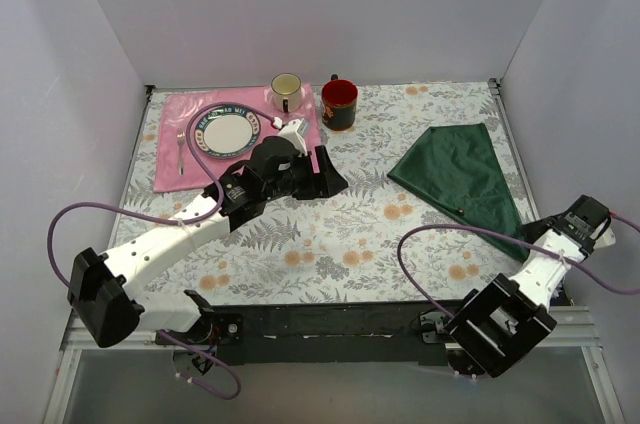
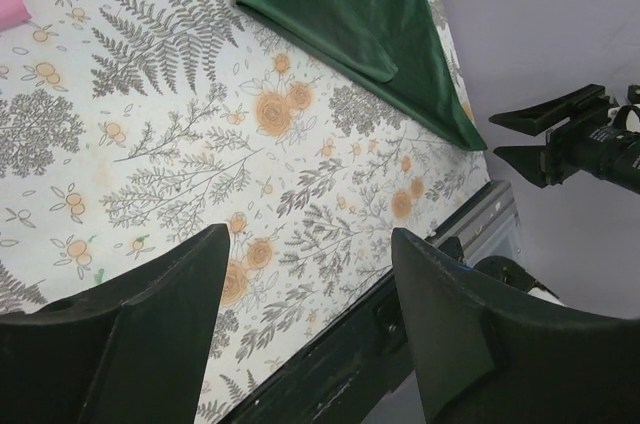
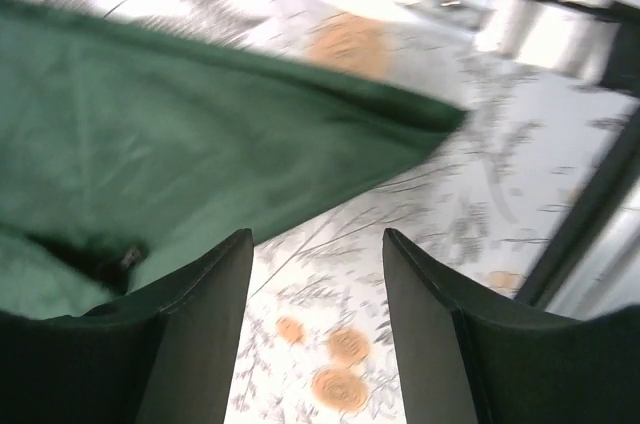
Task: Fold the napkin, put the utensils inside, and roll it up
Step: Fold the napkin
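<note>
The dark green napkin (image 1: 458, 174) lies folded into a triangle on the right of the table. It also shows in the left wrist view (image 2: 340, 14) and, blurred, in the right wrist view (image 3: 180, 134). My left gripper (image 1: 328, 180) is open and empty above the table's middle, left of the napkin; its jaws (image 2: 310, 284) frame bare tablecloth. My right gripper (image 1: 575, 216) is open and empty at the napkin's near right corner, with tablecloth between its jaws (image 3: 315, 274). It also shows open in the left wrist view (image 2: 545, 134). No black-handled utensils are in view.
A pink placemat (image 1: 168, 166) at the back left holds a plate (image 1: 225, 131) and a small silver fork (image 1: 181, 149). A beige mug (image 1: 287, 92) and a red-lined black mug (image 1: 339, 104) stand behind the left gripper. White walls enclose the floral tablecloth (image 1: 340, 244).
</note>
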Robot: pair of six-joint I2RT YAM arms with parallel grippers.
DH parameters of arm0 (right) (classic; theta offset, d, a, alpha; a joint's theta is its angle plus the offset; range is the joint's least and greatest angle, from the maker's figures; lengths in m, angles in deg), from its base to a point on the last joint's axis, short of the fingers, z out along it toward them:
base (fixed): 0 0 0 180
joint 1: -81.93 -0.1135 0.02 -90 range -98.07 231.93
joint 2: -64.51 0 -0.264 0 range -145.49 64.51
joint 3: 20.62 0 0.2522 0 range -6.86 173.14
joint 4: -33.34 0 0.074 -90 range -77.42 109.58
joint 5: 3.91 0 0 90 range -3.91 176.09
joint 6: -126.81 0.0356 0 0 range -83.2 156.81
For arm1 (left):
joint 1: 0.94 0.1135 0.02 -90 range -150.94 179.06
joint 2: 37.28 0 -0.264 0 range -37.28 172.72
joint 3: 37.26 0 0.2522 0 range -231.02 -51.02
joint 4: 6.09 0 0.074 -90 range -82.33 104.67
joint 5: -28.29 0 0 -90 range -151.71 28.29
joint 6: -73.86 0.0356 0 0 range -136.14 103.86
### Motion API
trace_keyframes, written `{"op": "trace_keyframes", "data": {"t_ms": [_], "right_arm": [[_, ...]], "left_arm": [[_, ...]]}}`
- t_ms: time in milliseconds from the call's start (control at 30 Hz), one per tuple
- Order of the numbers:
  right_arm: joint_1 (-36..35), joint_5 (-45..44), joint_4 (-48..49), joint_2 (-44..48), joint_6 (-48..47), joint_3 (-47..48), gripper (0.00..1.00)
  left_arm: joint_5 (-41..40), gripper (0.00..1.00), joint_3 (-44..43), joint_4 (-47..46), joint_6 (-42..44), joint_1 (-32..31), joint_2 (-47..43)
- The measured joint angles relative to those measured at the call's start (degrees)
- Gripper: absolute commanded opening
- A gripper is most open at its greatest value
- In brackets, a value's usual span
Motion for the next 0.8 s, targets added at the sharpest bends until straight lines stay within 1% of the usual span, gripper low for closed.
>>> {"op": "trace_keyframes", "data": {"t_ms": [100,267,333,500,800], "right_arm": [[5.1,-3.6,1.5,1.1,1.0,-2.8,0.62],[9.2,-7.6,4.0,3.5,1.9,-8.1,0.58],[10.4,-8.2,5.9,4.2,2.3,-10.6,0.57],[12.1,-8.5,8.9,4.1,3.0,-15.3,0.57],[12.8,-7.9,14.9,2.8,3.0,-15.8,0.58]], "left_arm": [[0.9,0.65,1.2,1.0,0.9,0.0,-1.0],[1.8,0.66,1.8,2.8,2.4,0.0,-2.4],[1.8,0.66,1.8,3.1,3.1,0.0,-3.2],[1.8,0.66,1.8,3.8,4.3,0.0,-4.3],[1.8,0.66,1.8,4.6,5.2,0.0,-4.4]]}}
